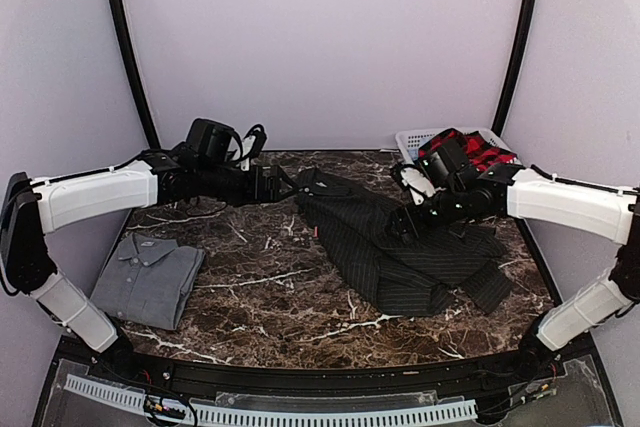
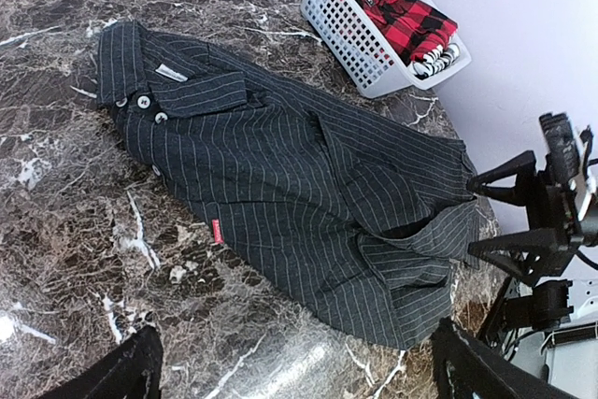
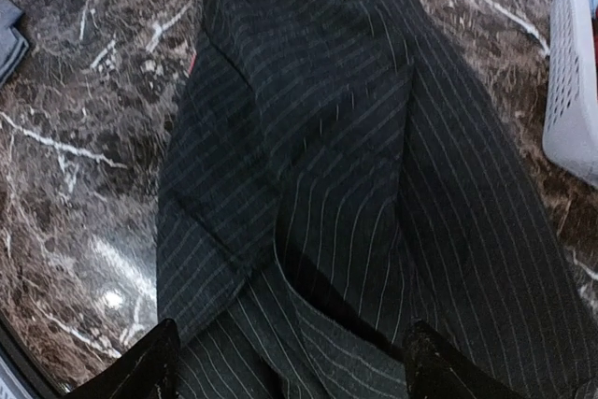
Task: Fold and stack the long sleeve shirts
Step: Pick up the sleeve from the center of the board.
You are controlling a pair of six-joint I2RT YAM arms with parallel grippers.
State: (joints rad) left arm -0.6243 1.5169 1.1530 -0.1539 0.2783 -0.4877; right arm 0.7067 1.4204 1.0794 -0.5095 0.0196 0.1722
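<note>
Overhead first: the black pinstripe shirt (image 1: pixel 400 247) lies spread on the marble table (image 1: pixel 270 297), its long axis slanting from the collar (image 1: pixel 322 183) at far left to the hem at near right. Left gripper (image 1: pixel 272 185) sits just beside the collar end, jaws wide, holding nothing. Right gripper (image 1: pixel 405 219) hangs over the shirt's mid-body, on the sleeve side. Grey shirt (image 1: pixel 150 277) lies folded, well apart on the left arm's near side. Plaid shirt (image 1: pixel 468 150) sits in the white basket (image 1: pixel 412 137), just behind the right gripper. Left wrist view: both fingers (image 2: pixel 121 371) stand at the lower corners, nothing between them. The collar lies ahead and to their left, the body running off to the right toward the right gripper, which stands open by the turned-in sleeve. Right wrist view: fingers (image 3: pixel 140 362) parted and empty, cloth directly beneath, collar at the far end, axis leading straight away from the jaws. Judgement: left arm is nearer the collar, right arm nearer the sleeve and hem, so a fold across that axis would suit one arm per end.
</note>
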